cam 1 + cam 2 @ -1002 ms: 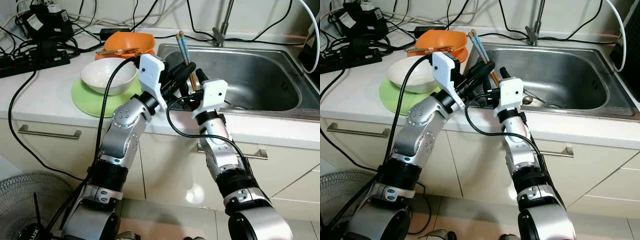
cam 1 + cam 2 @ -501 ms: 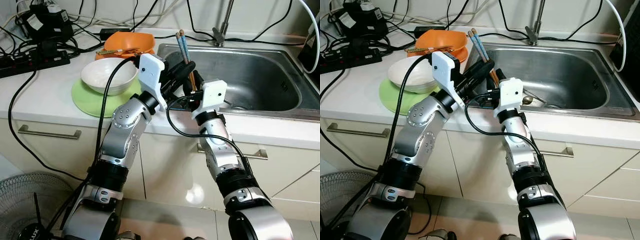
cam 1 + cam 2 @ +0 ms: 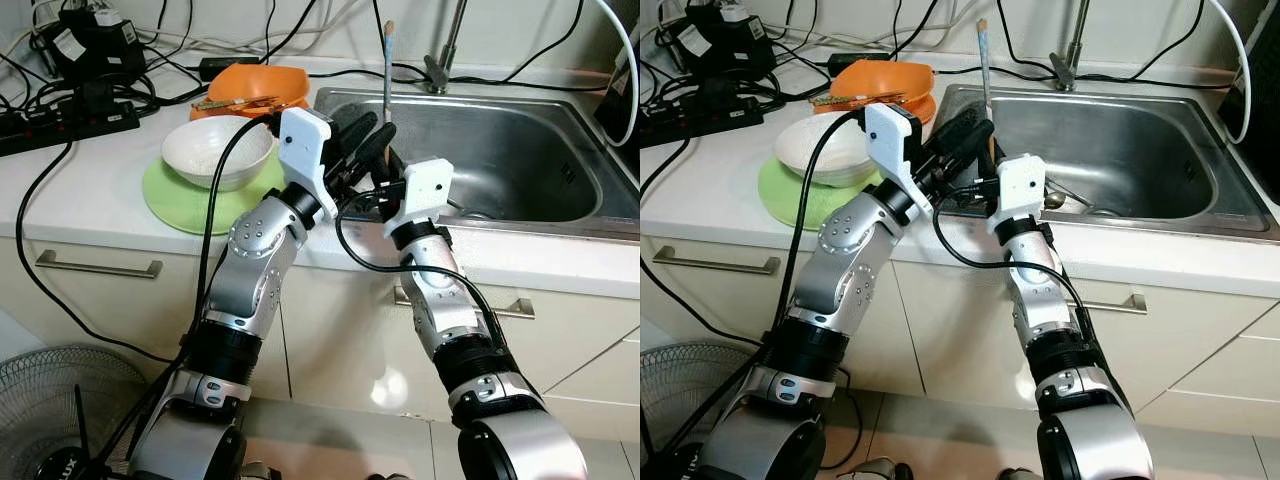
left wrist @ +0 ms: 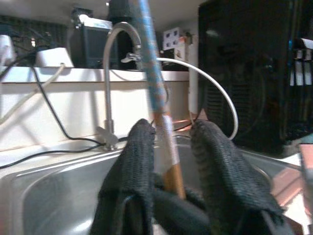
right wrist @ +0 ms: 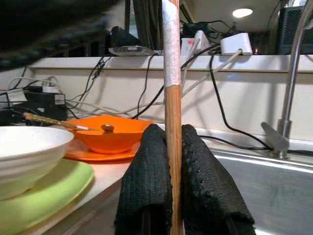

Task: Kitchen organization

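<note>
The right hand point(image 5: 168, 161) clenches the upright chopsticks point(image 3: 387, 70); the released left hand point(image 4: 168, 161) should stay clear during transfer.

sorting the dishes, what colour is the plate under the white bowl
Light green. The plate shows best in the left eye view.

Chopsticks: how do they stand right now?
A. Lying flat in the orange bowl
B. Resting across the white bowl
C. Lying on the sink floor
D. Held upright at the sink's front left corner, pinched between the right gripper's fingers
D. The chopsticks stand nearly vertical over the sink, and the right wrist view shows the right gripper closed on the shaft; the left gripper brackets them too.
</note>
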You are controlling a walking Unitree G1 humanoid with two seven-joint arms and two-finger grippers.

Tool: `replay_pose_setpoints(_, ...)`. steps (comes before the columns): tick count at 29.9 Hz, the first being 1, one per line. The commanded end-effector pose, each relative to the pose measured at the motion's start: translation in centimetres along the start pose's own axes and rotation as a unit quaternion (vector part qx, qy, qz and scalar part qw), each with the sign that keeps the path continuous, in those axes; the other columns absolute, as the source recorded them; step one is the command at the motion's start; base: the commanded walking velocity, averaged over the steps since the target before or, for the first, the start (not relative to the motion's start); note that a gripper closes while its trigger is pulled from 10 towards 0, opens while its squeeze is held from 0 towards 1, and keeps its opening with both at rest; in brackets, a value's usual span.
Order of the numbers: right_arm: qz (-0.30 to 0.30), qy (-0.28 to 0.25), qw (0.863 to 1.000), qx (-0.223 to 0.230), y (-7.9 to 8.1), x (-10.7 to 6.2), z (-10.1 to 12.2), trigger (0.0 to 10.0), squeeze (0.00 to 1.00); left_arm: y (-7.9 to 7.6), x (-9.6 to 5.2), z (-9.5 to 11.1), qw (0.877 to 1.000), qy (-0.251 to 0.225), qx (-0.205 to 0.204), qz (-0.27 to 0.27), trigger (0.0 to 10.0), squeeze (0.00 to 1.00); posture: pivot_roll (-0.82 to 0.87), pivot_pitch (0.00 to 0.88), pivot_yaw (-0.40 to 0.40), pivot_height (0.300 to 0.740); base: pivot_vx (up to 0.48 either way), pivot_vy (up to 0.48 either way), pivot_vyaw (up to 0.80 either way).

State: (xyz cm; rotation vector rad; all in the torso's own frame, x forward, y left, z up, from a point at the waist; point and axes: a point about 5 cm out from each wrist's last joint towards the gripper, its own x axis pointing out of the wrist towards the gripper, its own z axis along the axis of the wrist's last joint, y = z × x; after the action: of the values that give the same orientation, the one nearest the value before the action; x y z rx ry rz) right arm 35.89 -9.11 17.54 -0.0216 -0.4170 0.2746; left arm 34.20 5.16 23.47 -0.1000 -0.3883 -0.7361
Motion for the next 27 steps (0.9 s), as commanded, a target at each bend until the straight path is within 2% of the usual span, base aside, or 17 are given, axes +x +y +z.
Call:
replay_pose_setpoints(1, -0.010, -0.011, 1.000, 0.004, -0.5, 0.4, 0.5, 0.0, 0.00, 0.4, 0.2, 0.3, 1.000, -0.003, 0.003, 0.008, 10.0, 1.00, 0.03, 0.000, 0.012, 0.740, 0.000, 0.000, 0.00)
replay_pose_setpoints(6, -0.014, -0.011, 1.000, -0.007, -1.2, 0.8, 0.8, 0.0, 0.00, 0.7, -0.1, 0.4, 1.000, -0.008, 0.002, 0.019, 10.0, 1.00, 0.04, 0.000, 0.005, 0.740, 0.000, 0.000, 0.00)
replay_pose_setpoints(8, -0.021, -0.013, 0.999, -0.023, -2.3, 1.5, 1.3, 0.0, 0.00, 1.0, -0.5, 0.1, 0.999, -0.002, 0.002, 0.033, 10.0, 1.00, 0.04, 0.000, 0.001, 0.740, 0.000, 0.000, 0.00)
replay_pose_setpoints(12, -0.025, -0.012, 0.999, -0.035, -3.0, 2.0, 1.7, 0.0, 0.00, 1.1, -0.8, -0.4, 0.999, 0.009, 0.006, 0.039, 10.0, 1.00, 0.04, 0.000, -0.003, 0.740, 0.000, 0.000, 0.00)
replay_pose_setpoints(13, -0.028, -0.009, 0.999, -0.043, -3.5, 2.4, 1.9, 0.0, 0.00, 1.1, -1.3, -1.0, 0.999, 0.025, 0.010, 0.041, 10.0, 0.00, 0.04, 0.000, -0.005, 0.740, 0.000, 0.000, 0.00)
replay_pose_setpoints(14, -0.033, -0.004, 0.998, -0.051, -3.8, 2.7, 2.0, 3.5, 0.00, 1.1, -1.7, -1.6, 0.998, 0.038, 0.011, 0.041, 10.0, 0.00, 0.04, 0.000, -0.008, 0.740, 0.000, 0.000, 0.00)
replay_pose_setpoints(15, -0.033, -0.004, 0.998, -0.051, -3.8, 2.7, 2.0, 3.5, 0.00, 1.1, -1.7, -1.6, 0.998, 0.038, 0.011, 0.041, 10.0, 0.00, 0.04, 0.000, -0.008, 0.740, 0.000, 0.000, 0.00)
replay_pose_setpoints(16, -0.039, 0.002, 0.997, -0.059, -4.3, 3.1, 2.2, 10.0, 0.00, 1.1, -2.4, -2.5, 0.997, 0.058, 0.009, 0.043, 10.0, 0.00, 0.05, 0.000, -0.013, 0.740, 0.000, 0.000, 0.00)
replay_pose_setpoints(24, -0.046, 0.028, 0.997, -0.064, -5.0, 3.8, 2.1, 10.0, 0.00, 0.9, -4.2, -4.8, 0.993, 0.105, 0.001, 0.050, 10.0, 0.00, 0.07, 0.000, -0.026, 0.740, 0.000, 0.000, 0.00)
replay_pose_setpoints(27, -0.042, 0.044, 0.996, -0.069, -5.0, 4.0, 1.7, 10.0, 0.00, 0.2, -5.1, -6.1, 0.990, 0.135, 0.000, 0.034, 10.0, 0.00, 0.07, 0.000, -0.036, 0.740, 0.000, 0.000, 0.00)
